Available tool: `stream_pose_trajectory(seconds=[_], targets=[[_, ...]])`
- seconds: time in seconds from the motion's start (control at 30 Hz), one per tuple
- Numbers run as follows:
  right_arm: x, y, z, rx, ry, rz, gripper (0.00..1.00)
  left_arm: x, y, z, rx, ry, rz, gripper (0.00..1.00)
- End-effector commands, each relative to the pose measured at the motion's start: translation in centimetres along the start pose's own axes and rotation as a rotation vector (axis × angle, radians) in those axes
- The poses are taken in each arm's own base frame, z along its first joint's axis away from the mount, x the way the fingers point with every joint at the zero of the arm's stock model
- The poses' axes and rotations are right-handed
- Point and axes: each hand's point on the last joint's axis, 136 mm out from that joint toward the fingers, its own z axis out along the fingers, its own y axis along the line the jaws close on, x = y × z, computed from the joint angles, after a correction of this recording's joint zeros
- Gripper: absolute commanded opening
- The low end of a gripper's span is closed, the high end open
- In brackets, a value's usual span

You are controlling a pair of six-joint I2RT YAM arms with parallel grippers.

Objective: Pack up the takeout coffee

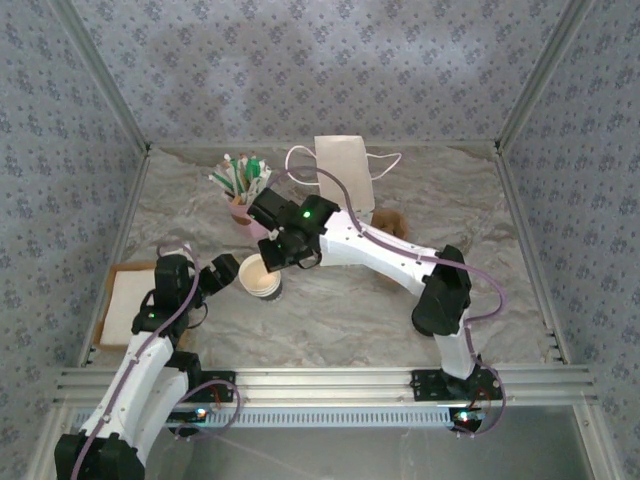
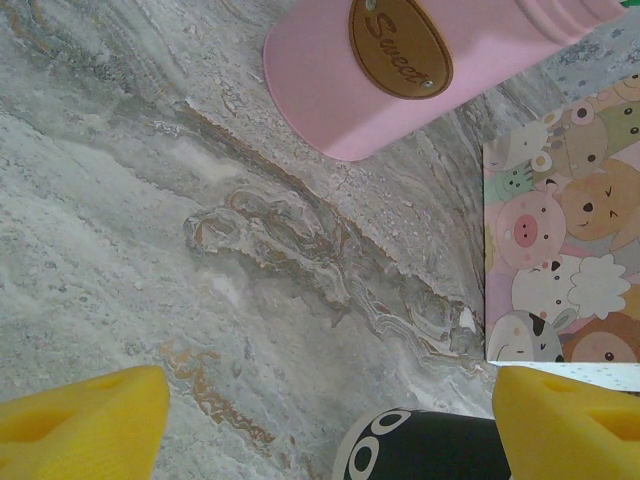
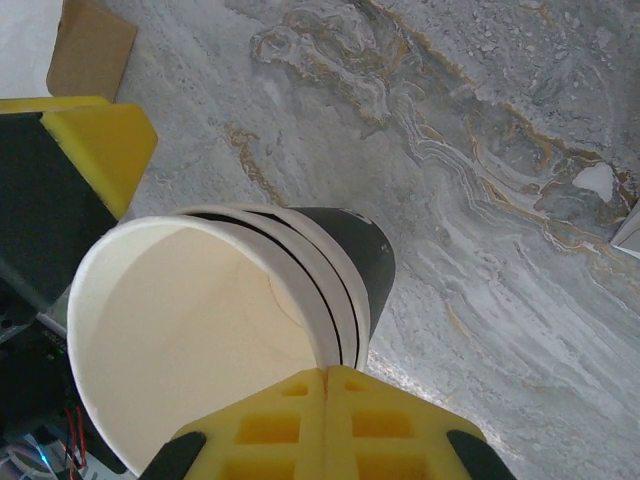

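Takeout coffee cup (image 1: pixel 260 278): round paper, cream inside, dark wall, upright on grey marbled table (image 1: pixel 350 320).
Right wrist view: my right gripper (image 3: pixel 328 382) pinched on its rim. Left wrist view: my left gripper (image 2: pixel 325 410) spread wide, cup wall between fingers.

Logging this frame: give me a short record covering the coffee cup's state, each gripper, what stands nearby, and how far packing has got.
cup: paper cup upright on the table, no lid on it, cream inside looks empty
right gripper: fingers pinched shut on the cup's rim
left gripper: open, fingers wide apart, the cup's dark wall low between them, not gripped
nearby: pink cup of straws beyond the cup; paper bag at the back
stage: cup not yet lidded or packed
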Motion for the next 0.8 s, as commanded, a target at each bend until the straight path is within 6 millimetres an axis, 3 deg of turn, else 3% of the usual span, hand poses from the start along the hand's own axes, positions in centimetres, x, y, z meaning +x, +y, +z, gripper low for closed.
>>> stream_pose_trajectory(seconds=[0.0, 0.1, 0.2, 0.27, 0.77], targets=[[0.1, -0.3, -0.2, -0.030, 0.001, 0.033, 0.00, -0.4, -0.9, -0.1, 0.029, -0.013, 0.033, 0.84], [0.4, -0.8, 0.8, -0.030, 0.021, 0.049, 0.00, -0.4, -0.8, -0.1, 0.028, -0.010, 0.032, 0.84], [0.6, -1.1, 1.4, -0.021, 0.038, 0.053, 0.21, -0.3, -0.8, 0.0, 0.027, -0.009, 0.032, 0.84], [0.7, -1.2, 1.6, -0.015, 0.042, 0.053, 0.28, -0.3, -0.8, 0.0, 0.027, -0.007, 0.032, 0.84], [1.3, -1.6, 2.5, 0.052, 0.080, 0.036, 0.27, -0.4, -0.9, -0.1, 0.032, -0.008, 0.031, 0.84]])
